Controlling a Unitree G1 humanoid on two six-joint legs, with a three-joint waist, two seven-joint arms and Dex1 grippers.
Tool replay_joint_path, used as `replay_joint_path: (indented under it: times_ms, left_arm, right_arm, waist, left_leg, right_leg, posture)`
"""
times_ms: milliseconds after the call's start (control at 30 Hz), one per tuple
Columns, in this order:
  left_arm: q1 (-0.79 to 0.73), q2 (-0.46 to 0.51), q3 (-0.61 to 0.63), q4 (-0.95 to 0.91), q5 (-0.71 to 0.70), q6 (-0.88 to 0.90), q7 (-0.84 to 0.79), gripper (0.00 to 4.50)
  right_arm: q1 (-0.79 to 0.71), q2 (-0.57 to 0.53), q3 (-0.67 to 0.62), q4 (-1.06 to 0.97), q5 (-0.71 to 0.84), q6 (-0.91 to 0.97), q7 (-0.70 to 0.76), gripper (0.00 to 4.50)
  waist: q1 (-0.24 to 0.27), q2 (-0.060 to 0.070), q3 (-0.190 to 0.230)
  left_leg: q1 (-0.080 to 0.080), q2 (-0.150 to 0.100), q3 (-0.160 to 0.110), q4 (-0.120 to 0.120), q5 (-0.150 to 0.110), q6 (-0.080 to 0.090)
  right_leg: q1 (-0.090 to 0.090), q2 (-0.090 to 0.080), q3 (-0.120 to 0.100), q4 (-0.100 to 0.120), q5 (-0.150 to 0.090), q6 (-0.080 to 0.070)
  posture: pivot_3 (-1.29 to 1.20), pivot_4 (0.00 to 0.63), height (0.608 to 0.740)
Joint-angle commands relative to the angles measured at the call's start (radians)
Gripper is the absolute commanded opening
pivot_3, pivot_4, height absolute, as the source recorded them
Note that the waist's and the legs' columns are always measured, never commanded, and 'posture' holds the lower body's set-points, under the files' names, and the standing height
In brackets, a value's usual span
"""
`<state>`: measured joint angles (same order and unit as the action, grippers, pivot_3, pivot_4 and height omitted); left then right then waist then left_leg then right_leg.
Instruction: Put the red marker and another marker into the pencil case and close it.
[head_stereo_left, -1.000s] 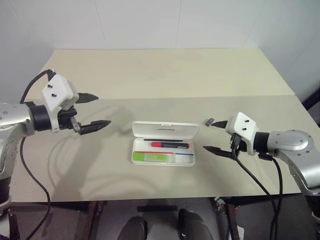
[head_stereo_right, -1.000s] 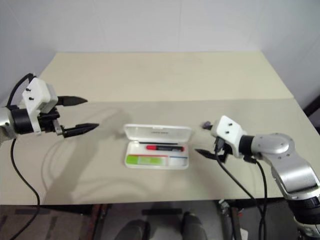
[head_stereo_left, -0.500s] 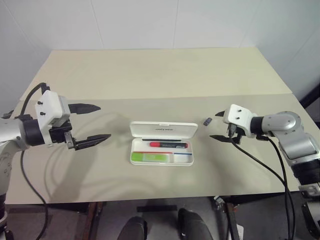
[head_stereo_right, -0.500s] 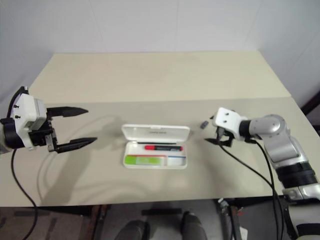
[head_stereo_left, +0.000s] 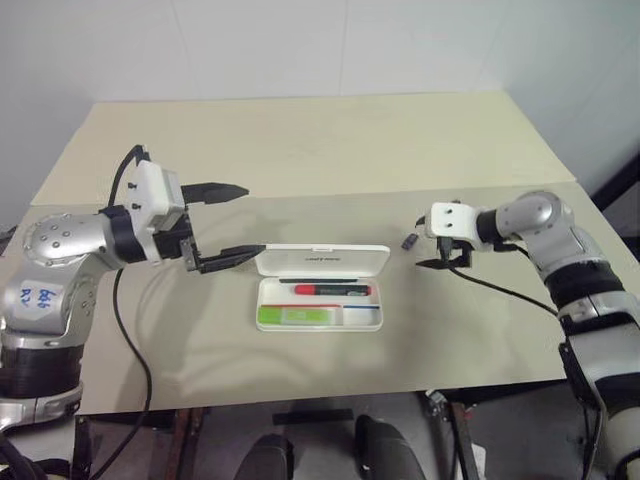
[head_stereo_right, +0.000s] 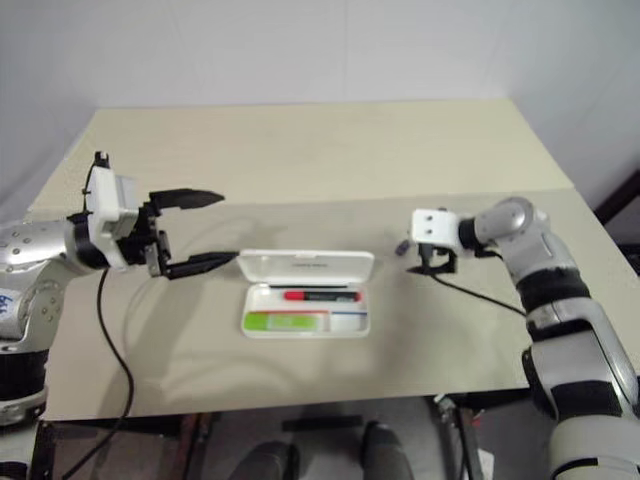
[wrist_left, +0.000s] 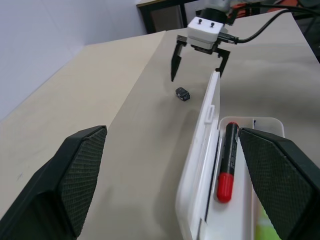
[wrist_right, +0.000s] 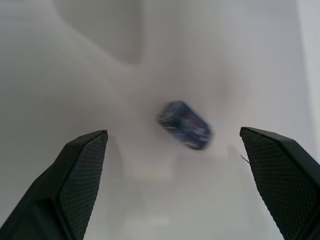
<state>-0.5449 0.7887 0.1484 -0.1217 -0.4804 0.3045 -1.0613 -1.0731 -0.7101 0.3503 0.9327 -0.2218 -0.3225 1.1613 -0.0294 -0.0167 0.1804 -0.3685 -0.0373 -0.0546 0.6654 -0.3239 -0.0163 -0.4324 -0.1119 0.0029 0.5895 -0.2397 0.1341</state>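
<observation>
The white pencil case (head_stereo_left: 322, 262) lies open mid-table, its lid tipped back. In its tray lie the red marker (head_stereo_left: 335, 290) with its black barrel and, nearer me, the lime-green highlighter (head_stereo_left: 297, 316). My left gripper (head_stereo_left: 253, 220) is open and level just left of the case, and its lower fingertip (head_stereo_left: 258, 250) is close to the lid's left end. The left wrist view looks along the raised lid (wrist_left: 207, 145) and the red marker (wrist_left: 227, 165). My right gripper (head_stereo_left: 426, 245) is open to the right of the case, angled down over a small dark piece (wrist_right: 185, 125).
The small dark clip-like piece (head_stereo_left: 409, 241) lies on the table between the case and my right gripper (wrist_left: 196, 75). A thin blue pen (head_stereo_left: 366, 308) rests in the tray. A seam (head_stereo_left: 330, 195) runs across the beige table behind the case. The table's right edge is close to my right arm.
My left gripper has swung right, up to the case's left end. My right gripper has reached forward and tipped down beside the small dark piece. The case and markers have stayed put.
</observation>
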Motion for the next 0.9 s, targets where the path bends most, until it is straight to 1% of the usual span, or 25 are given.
replay_joint_path:
  times_ms: [33, 100, 333, 533, 733, 833, 900]
  left_arm:
    - [-0.049, -0.015, -0.02, 0.024, 0.007, -0.032, -0.018, 4.46]
    - [-0.066, -0.028, -0.037, 0.035, 0.007, -0.036, -0.029, 4.46]
    - [-0.097, -0.056, -0.068, 0.054, 0.007, -0.033, -0.044, 4.46]
    - [-0.102, -0.071, -0.075, 0.043, 0.012, -0.032, -0.039, 4.46]
    - [-0.101, -0.079, -0.077, 0.011, 0.01, -0.02, -0.016, 4.46]
    - [-0.092, -0.077, -0.071, -0.011, 0.007, -0.009, -0.001, 4.46]
    - [-0.085, -0.074, -0.066, -0.027, 0.003, 0.0, 0.008, 4.46]
  right_arm:
    - [-0.069, 0.022, 0.006, 0.087, -0.037, -0.061, -0.005, 4.5]
    - [-0.096, 0.038, 0.018, 0.127, -0.058, -0.082, 0.018, 4.5]
    - [-0.149, 0.085, 0.048, 0.22, -0.124, -0.154, 0.011, 4.5]
    - [-0.198, 0.13, 0.083, 0.282, -0.206, -0.193, -0.046, 4.5]
    - [-0.243, 0.192, 0.144, 0.357, -0.309, -0.113, -0.167, 4.5]
    - [-0.255, 0.214, 0.164, 0.381, -0.343, -0.06, -0.228, 4.5]
    - [-0.259, 0.222, 0.151, 0.387, -0.333, -0.044, -0.23, 4.5]
  waist:
    - [-0.001, 0.0, 0.0]
    - [-0.002, 0.0, 0.0]
    - [-0.005, 0.0, 0.0]
    - [-0.014, 0.0, 0.0]
    - [-0.032, -0.001, 0.0]
    - [-0.031, -0.002, -0.001]
    - [-0.029, -0.002, -0.001]
  left_leg:
    - [0.0, 0.0, 0.0, -0.001, 0.0, 0.0]
    - [0.0, 0.0, 0.001, -0.001, 0.0, 0.0]
    - [-0.001, 0.0, 0.003, 0.0, 0.0, 0.0]
    - [0.0, 0.001, 0.004, 0.0, 0.0, -0.001]
    - [0.003, 0.001, 0.004, 0.002, 0.002, -0.003]
    - [0.012, 0.002, 0.005, 0.001, 0.002, -0.003]
    - [0.016, 0.002, 0.004, 0.001, 0.002, -0.003]
  right_leg:
    - [0.0, 0.0, 0.0, 0.0, 0.0, 0.0]
    - [-0.001, 0.0, 0.0, 0.0, 0.0, 0.0]
    - [-0.003, 0.0, 0.002, 0.001, 0.0, 0.0]
    - [-0.004, 0.001, 0.003, 0.003, 0.0, 0.0]
    - [-0.002, 0.001, 0.004, 0.006, 0.001, 0.0]
    - [0.007, 0.002, 0.005, 0.007, 0.002, -0.001]
    - [0.01, 0.002, 0.005, 0.007, 0.003, -0.002]
  posture:
    - [0.0, 0.15, 0.74]
    - [0.0, 0.15, 0.74]
    - [0.0, 0.15, 0.74]
    - [0.0, 0.15, 0.74]
    - [0.0, 0.15, 0.74]
    - [0.0, 0.15, 0.74]
    - [0.0, 0.15, 0.74]
